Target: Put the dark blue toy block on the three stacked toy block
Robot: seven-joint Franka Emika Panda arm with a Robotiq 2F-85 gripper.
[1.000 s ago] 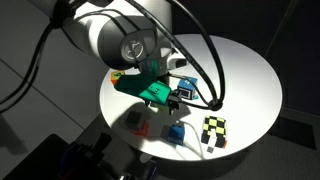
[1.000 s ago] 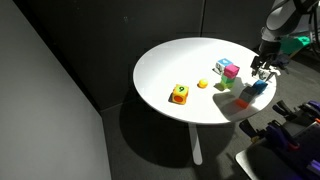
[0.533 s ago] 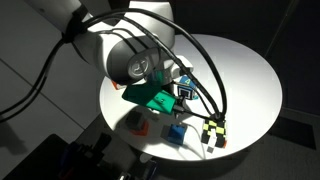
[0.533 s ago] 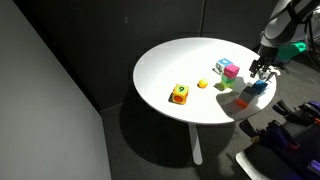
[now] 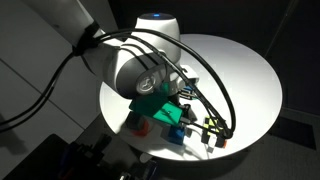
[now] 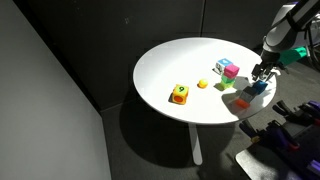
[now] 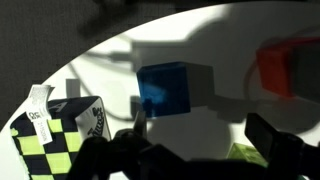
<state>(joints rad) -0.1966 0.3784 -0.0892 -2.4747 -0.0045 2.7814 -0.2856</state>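
dk blue toy block (image 7: 163, 90), plain cube w/ no marks, gripper (image 7: 200, 128) jaws spread near it

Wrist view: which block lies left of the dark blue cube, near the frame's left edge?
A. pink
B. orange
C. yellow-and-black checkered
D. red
C: the yellow-and-black checkered block sits at the left, the dark blue toy block mid-frame, and the red block to the right.

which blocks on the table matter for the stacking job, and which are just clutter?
In play: dark blue block; stack topped by a pink block; gripper, open.
Clutter: yellow-black checkered block; red block; orange block; small yellow piece.
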